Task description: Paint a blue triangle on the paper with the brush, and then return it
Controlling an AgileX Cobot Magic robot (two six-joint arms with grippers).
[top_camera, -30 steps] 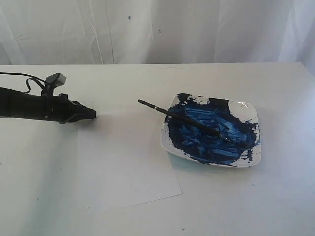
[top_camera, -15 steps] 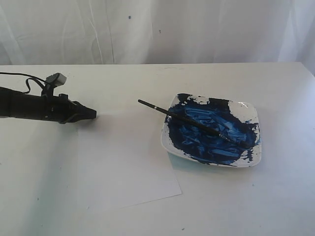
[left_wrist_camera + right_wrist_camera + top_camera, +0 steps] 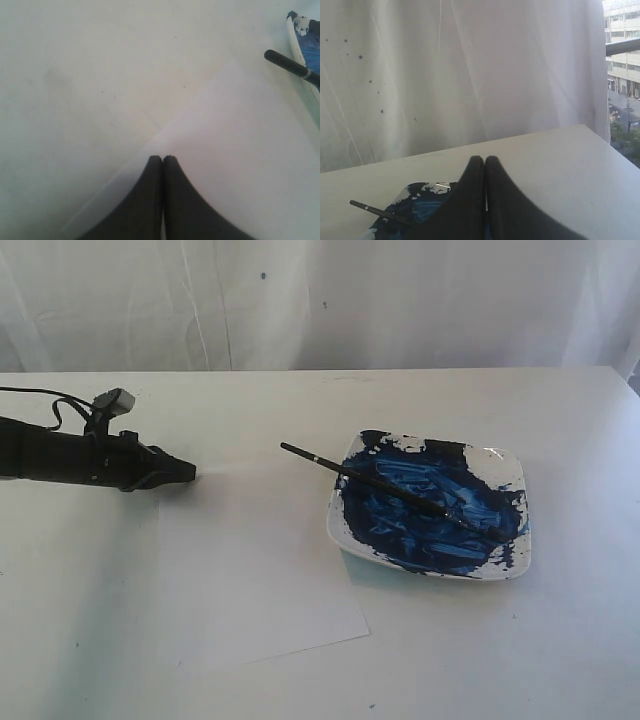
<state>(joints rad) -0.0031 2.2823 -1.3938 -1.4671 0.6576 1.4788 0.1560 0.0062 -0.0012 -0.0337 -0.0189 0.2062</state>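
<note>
The brush (image 3: 375, 483) lies across the white dish (image 3: 512, 473), its tip in the blue paint and its black handle sticking out over the dish's left rim. The paper (image 3: 255, 570) lies flat left of the dish and bears no blue triangle. My left gripper (image 3: 187, 472) rests shut and empty at the paper's far left corner. Its wrist view shows the paper (image 3: 240, 150), the handle end of the brush (image 3: 290, 65) and the gripper (image 3: 162, 159). My right gripper (image 3: 485, 160) is shut and empty, high on the near side of the dish (image 3: 427, 189); it is out of the exterior view.
A white curtain (image 3: 320, 300) hangs behind the white table (image 3: 560, 640). The table's right edge sits well beyond the dish. Through a gap in the curtain, buildings (image 3: 622, 50) show outside.
</note>
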